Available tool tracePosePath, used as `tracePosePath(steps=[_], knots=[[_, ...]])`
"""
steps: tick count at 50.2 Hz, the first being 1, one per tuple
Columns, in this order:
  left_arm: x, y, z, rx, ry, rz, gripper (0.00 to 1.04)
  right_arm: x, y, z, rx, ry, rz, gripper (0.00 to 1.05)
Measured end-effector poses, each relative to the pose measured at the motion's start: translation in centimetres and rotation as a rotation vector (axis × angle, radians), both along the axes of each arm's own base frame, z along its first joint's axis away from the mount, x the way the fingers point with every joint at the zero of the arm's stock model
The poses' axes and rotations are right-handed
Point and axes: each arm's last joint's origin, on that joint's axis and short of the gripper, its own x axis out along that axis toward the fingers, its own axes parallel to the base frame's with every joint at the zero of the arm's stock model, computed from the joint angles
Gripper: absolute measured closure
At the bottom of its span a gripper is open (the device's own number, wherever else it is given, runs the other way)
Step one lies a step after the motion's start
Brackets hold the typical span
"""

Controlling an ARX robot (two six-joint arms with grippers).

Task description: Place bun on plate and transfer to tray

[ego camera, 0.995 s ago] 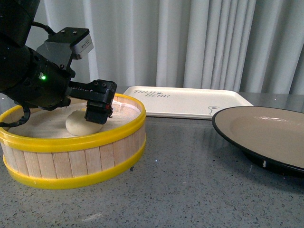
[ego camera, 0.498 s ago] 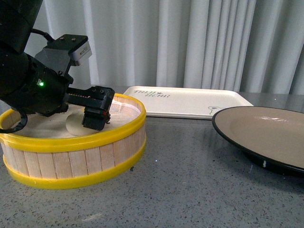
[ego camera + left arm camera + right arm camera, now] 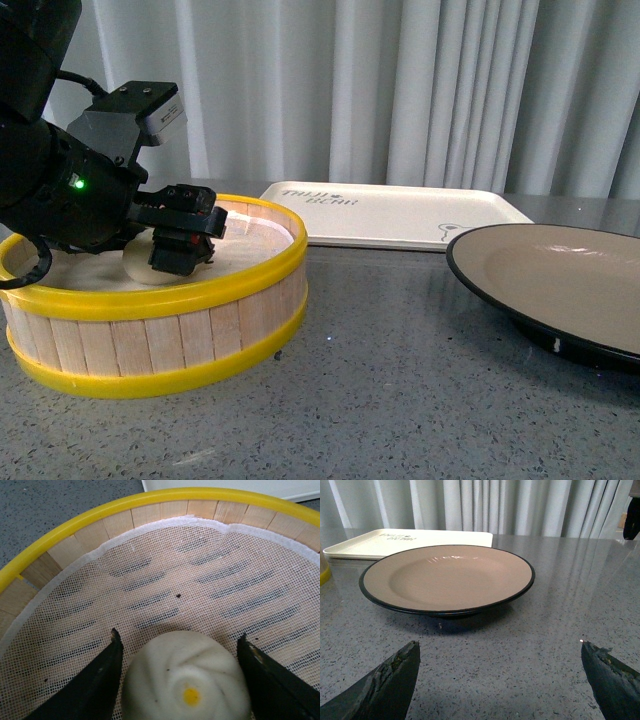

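The white pleated bun (image 3: 187, 680) with its yellow dot lies on the mesh liner inside the yellow-rimmed steamer basket (image 3: 150, 300). My left gripper (image 3: 180, 642) is open and straddles the bun, one black finger on each side, small gaps showing. From the front the bun (image 3: 138, 265) is mostly hidden behind the left gripper (image 3: 178, 250). The beige plate (image 3: 560, 275) with a black rim sits at the right, empty; the plate (image 3: 447, 577) also shows in the upper middle of the right wrist view. My right gripper (image 3: 500, 647) is open above bare table in front of it. The cream tray (image 3: 390, 212) lies behind.
The steamer basket's wooden wall (image 3: 165, 512) rings the bun widely. Grey speckled tabletop (image 3: 400, 380) lies between basket and plate. Pale curtains (image 3: 400, 90) hang behind the table. The tray (image 3: 395, 540) lies just beyond the plate.
My left gripper has shifted left and lower inside the basket, coming down around the bun. Plate and tray have not moved.
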Motion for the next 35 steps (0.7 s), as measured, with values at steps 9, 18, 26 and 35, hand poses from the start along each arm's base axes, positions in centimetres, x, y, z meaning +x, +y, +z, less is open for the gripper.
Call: tracePosePath(steps=[9, 18, 26, 35], knots=[[0.0, -0.1, 0.1, -0.032, -0.006, -0.006, 0.66, 0.0, 0.0, 0.0, 0.000, 0.000, 0.000, 0.08], [-0.4, -0.4, 0.3, -0.056, -0.036, -0.028, 0.88, 0.0, 0.0, 0.0, 0.000, 0.000, 0.000, 0.08], [-0.9, -0.7, 1.4, -0.070, -0.074, -0.048, 0.99, 0.0, 0.0, 0.0, 0.000, 0.000, 0.000, 0.08], [-1.6, -1.0, 2.8, -0.087, -0.122, -0.070, 0.99, 0.0, 0.0, 0.0, 0.000, 0.000, 0.000, 0.08]])
